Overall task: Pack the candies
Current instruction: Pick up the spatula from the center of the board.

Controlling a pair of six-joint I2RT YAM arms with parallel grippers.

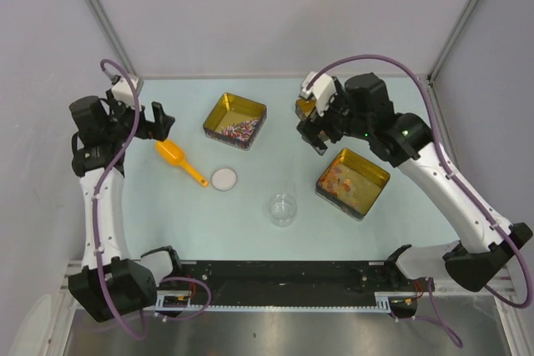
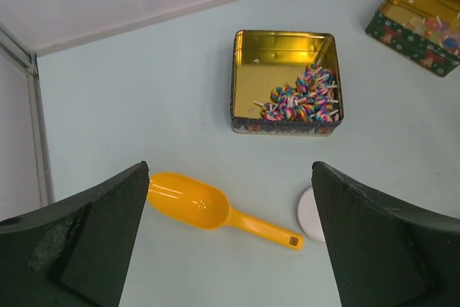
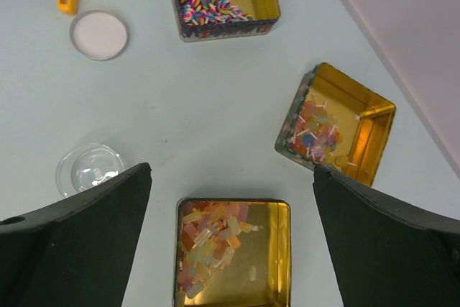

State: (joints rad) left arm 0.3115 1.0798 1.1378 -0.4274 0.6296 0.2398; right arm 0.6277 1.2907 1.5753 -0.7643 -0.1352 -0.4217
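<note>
Candies are heaped in three gold tins on the pale surface. Striped, multicoloured ones are piled into one corner of the middle tin at the back. Pastel candies are spread over one side of the right tin. A third lot lies in the back-right tin, which is partly hidden beneath the right arm in the overhead view. An orange scoop is laid on the surface to the left of the middle tin. A round white lid is placed just beside its handle end, and a clear cup is set nearer the front. The left gripper is held above the surface near the scoop's bowl, its jaws spread wide with nothing between them. The right gripper is held above the two right-hand tins, likewise spread wide and grasping nothing.
</note>
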